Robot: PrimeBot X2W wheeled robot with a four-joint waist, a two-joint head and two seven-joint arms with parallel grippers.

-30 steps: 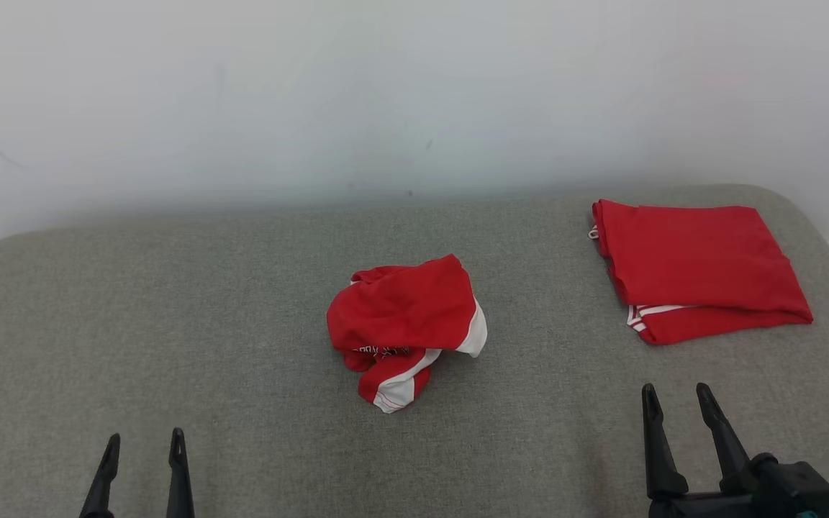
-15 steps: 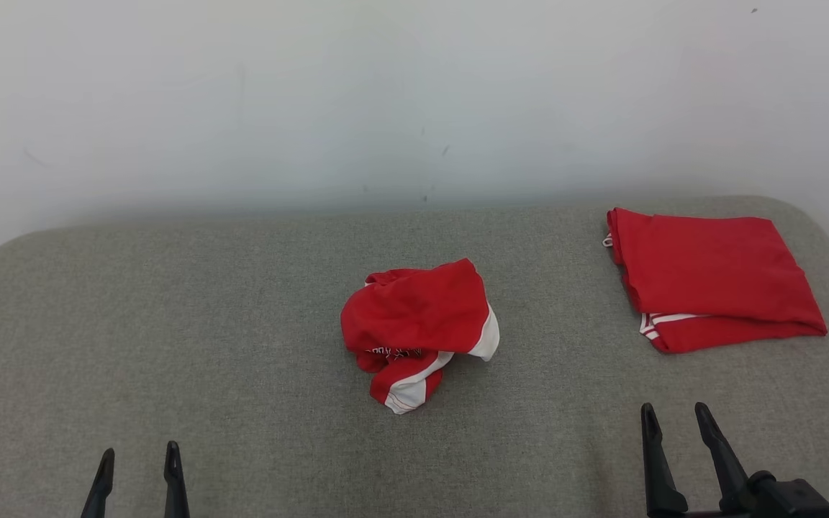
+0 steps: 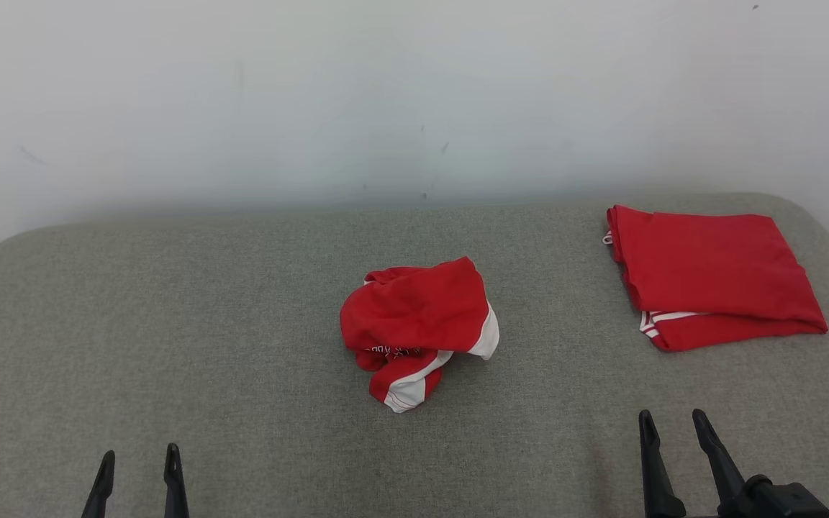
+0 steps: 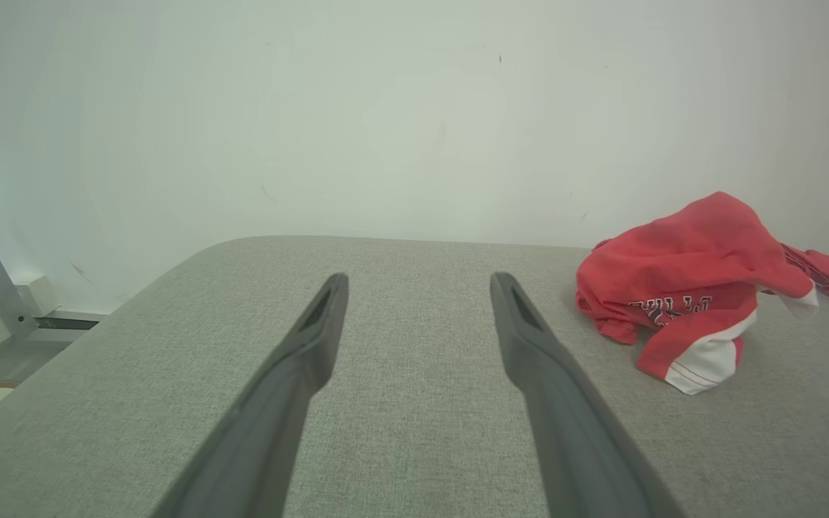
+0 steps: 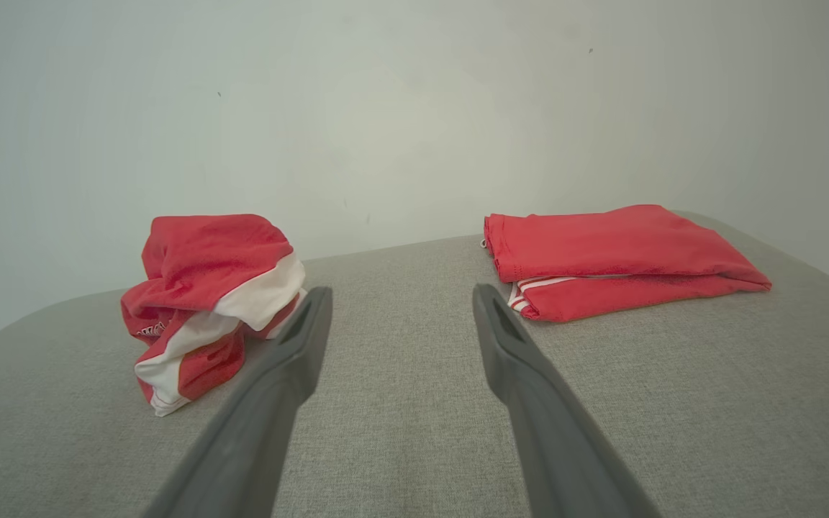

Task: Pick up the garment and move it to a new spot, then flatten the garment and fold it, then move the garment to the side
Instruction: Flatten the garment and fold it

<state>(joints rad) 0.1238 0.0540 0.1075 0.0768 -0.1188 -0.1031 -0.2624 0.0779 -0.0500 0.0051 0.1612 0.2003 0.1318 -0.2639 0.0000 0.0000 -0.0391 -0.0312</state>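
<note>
Only the head view as a whole has shifted slightly in the last second, so the camera has moved and not the things. The wide grey fabric-covered table (image 3: 170, 324) carries the same two pieces in the same places. The neatly folded red garment with white stripes (image 3: 709, 266) lies near the far right corner. The crumpled red and white garment (image 3: 414, 324) sits in a heap at the middle of the table, well apart from the folded one. Both grippers now show a little lower at the bottom edge of the head view, so they seem to have drawn back slightly toward the robot. For the task this means, I think, that the first step is not yet begun: the crumpled garment is untouched and must first be picked up. The right gripper (image 3: 671, 414) has its jaws wide open, holding nothing and touching nothing, and it hovers above bare table between the two garments. The left gripper (image 3: 139, 452) is equally wide open and empty, well to the left of the heap.
</note>
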